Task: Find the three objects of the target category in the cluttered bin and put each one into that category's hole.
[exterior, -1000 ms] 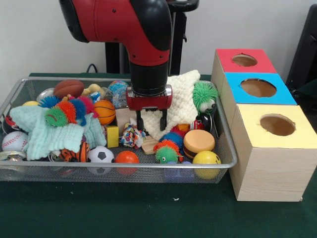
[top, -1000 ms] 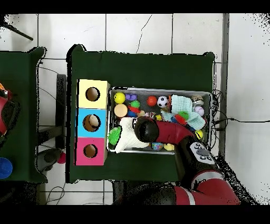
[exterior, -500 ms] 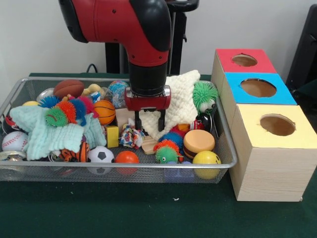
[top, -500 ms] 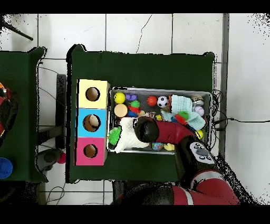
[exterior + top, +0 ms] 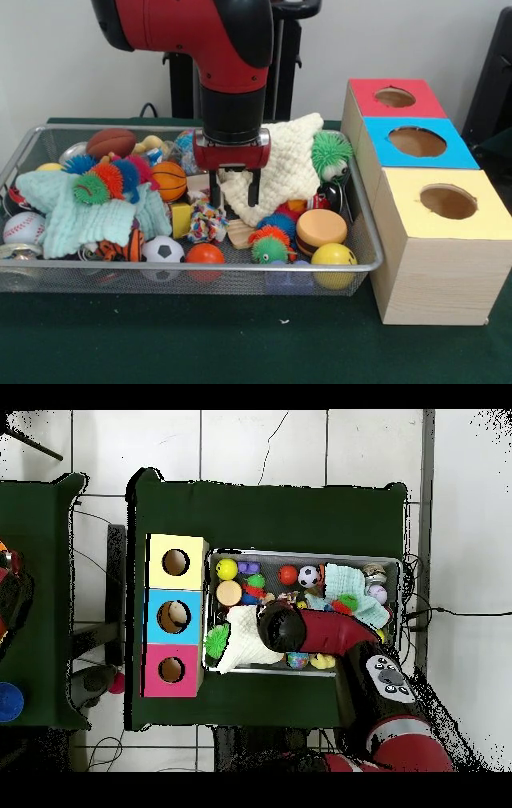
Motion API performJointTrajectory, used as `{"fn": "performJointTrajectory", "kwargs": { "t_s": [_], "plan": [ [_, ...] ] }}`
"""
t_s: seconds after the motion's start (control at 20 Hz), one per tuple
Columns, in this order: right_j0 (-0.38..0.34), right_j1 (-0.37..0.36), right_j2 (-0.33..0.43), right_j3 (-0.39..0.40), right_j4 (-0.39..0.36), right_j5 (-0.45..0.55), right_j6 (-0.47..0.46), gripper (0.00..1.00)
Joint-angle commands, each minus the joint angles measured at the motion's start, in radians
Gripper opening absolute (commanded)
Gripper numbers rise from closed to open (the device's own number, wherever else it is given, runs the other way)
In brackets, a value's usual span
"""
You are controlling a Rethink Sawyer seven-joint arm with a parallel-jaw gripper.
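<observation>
While upright, end effector (image 5: 234, 193) over bin (image 5: 364, 240)

boxes (image 5: 424, 192): 3 | holes (image 5: 417, 141): 3 | cloths (image 5: 284, 164): 2 | bin (image 5: 352, 192): 1

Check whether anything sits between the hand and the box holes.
Yes. The open hand hangs over the bin's middle. Toward the boxes lie the cream knitted cloth, the green spiky ball and the bin's wire wall. All three holes face up, uncovered, so a lift over the wall looks workable.
</observation>
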Motion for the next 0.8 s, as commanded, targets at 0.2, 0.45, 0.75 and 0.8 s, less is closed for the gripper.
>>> {"fn": "performJointTrajectory", "kwargs": {
  "t_s": [0.2, 0.45, 0.75, 0.8],
  "plan": [
    [-0.016, -0.049, 0.033, -0.002, -0.007, 0.116, 0.042, 1.0],
    [-0.006, -0.017, 0.01, -0.038, -0.052, 0.04, 0.04, 1.0],
    [-0.007, 0.021, 0.008, -0.051, -0.062, -0.029, 0.058, 1.0],
    [-0.005, 0.027, 0.005, -0.054, -0.064, -0.035, 0.06, 1.0]
  ]
}}
